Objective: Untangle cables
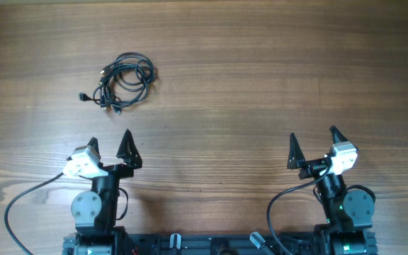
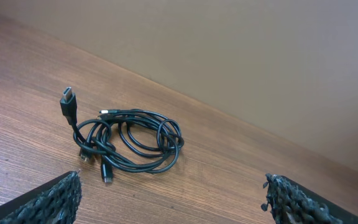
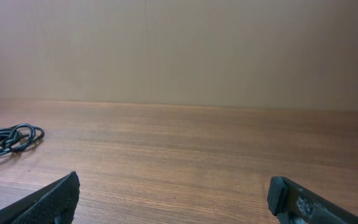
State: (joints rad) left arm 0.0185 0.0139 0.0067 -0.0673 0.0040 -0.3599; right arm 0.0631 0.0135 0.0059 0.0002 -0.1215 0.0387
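Overhead, the cables [image 1: 124, 83] form a knot too small for counting the cords or tracing their crossings. In the right wrist view the left edge cuts them off. In both wrist views the bottom edge crops the left gripper [image 2: 173, 186] and the right gripper [image 3: 173, 183] to their fingertips.

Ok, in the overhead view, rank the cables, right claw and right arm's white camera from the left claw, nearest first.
1. cables: just ahead of the left claw.
2. right claw: far across, right side.
3. white camera: beyond that claw.
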